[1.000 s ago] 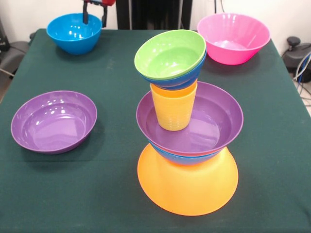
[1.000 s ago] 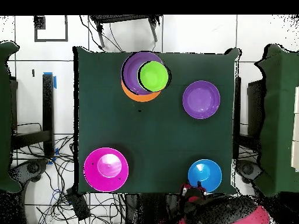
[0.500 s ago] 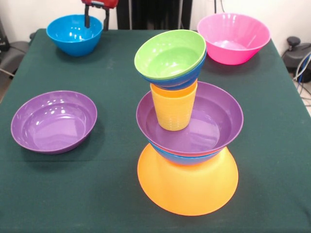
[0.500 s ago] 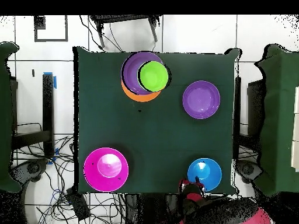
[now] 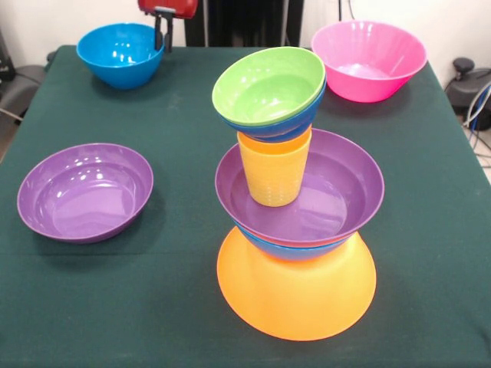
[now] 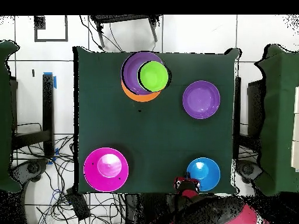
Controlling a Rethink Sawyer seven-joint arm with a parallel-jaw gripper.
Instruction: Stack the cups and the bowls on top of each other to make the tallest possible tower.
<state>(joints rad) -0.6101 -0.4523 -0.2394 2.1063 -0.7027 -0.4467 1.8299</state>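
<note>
Jaws closed, gripper [image 5: 163,32] at rim of blue bowl [image 5: 119,52], tower [image 5: 295,192] on green table [image 5: 184,138]: orange base, blue and purple bowls, yellow cup [image 5: 274,173], green bowl [image 5: 267,84] topmost, purple bowl [image 5: 84,192] and pink bowl [image 5: 368,60] apart.

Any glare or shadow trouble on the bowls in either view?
Front view: soft glare spots inside the loose purple bowl and the bright blue bowl, and faint shadows on the green cloth beside each bowl; the tower is evenly lit. Overhead view: a pale sheen in the pink bowl and a bright glare spot in the blue bowl, otherwise flat light with no strong shadows.
</note>
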